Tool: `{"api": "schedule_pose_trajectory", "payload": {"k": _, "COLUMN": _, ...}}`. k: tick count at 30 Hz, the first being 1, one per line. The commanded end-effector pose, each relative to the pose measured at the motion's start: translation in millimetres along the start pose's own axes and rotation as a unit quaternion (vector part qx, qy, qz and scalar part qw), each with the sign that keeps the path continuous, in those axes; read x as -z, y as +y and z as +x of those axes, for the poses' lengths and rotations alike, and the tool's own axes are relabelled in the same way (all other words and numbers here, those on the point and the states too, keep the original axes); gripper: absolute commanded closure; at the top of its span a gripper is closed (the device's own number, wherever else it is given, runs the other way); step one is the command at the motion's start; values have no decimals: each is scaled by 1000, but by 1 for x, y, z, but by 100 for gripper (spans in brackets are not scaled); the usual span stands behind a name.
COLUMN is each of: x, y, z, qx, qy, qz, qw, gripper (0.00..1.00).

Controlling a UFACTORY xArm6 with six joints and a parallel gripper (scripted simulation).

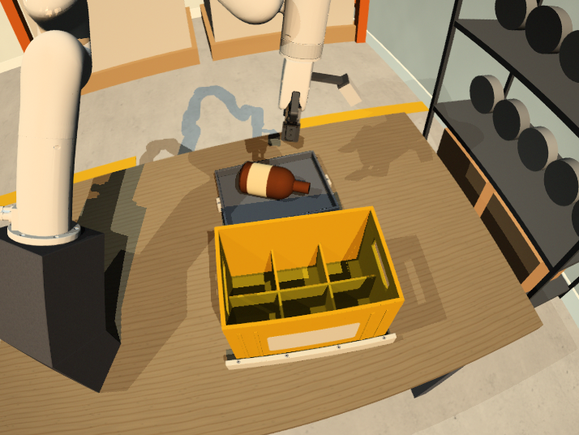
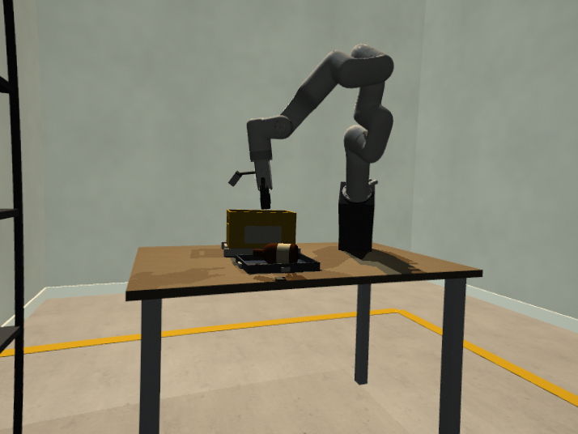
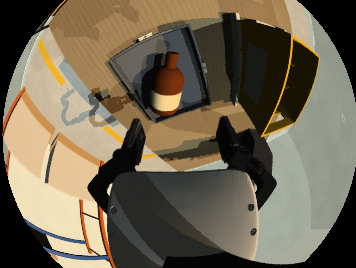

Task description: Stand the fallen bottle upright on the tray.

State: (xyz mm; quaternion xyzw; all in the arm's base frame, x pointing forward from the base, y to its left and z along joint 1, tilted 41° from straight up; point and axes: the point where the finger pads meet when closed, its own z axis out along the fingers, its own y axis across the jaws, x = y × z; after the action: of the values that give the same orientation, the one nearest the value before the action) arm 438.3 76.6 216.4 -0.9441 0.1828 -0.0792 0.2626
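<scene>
On the left of the counter stands the arm's black base, with its pale column rising out of the top view. Right of it, near the middle of the counter, lies the dark tray. The brown bottle rests inside the tray on its side, cream label band toward the left and neck pointing right. It touches the tray floor along its body and nothing grips it. Above the tray's far edge hangs the tool; its fingers are spread wide with nothing between them, and the wrist view shows the bottle framed in the gap, well below. In the exterior view the tool sits clearly above the counter, about level with the top of the crate. That yellow crate, with its divided compartments, stands just in front of the tray and looks level. Farther right is a dark shelf rack holding round discs, well apart from the work.

The step in hand appears to be the approach: nothing is grasped yet. The next move likely calls for lowering the spread fingers over the bottle, probably across the body or near the neck, closing firmly, then tipping it base-down onto the tray. Care is needed not to nudge the tray or the crate.
</scene>
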Motion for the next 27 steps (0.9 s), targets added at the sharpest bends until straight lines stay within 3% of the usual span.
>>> {"api": "schedule_pose_trajectory", "payload": {"k": 1, "x": 0, "y": -2, "z": 2, "qx": -3, "qy": 6, "qz": 8, "qw": 1000, "gripper": 0}}
{"api": "schedule_pose_trajectory", "payload": {"k": 6, "x": -6, "y": 0, "z": 11, "qx": -69, "qy": 38, "qz": 53, "qw": 995, "gripper": 0}}
{"api": "schedule_pose_trajectory", "payload": {"k": 19, "x": -9, "y": 5, "z": 16, "qx": -106, "qy": 55, "qz": 73, "qw": 990, "gripper": 0}}
{"api": "schedule_pose_trajectory", "payload": {"k": 20, "x": -9, "y": 5, "z": 16, "qx": -106, "qy": 55, "qz": 73, "qw": 990, "gripper": 100}}
{"api": "schedule_pose_trajectory", "payload": {"k": 27, "x": -9, "y": 5, "z": 16, "qx": -106, "qy": 55, "qz": 73, "qw": 990, "gripper": 100}}
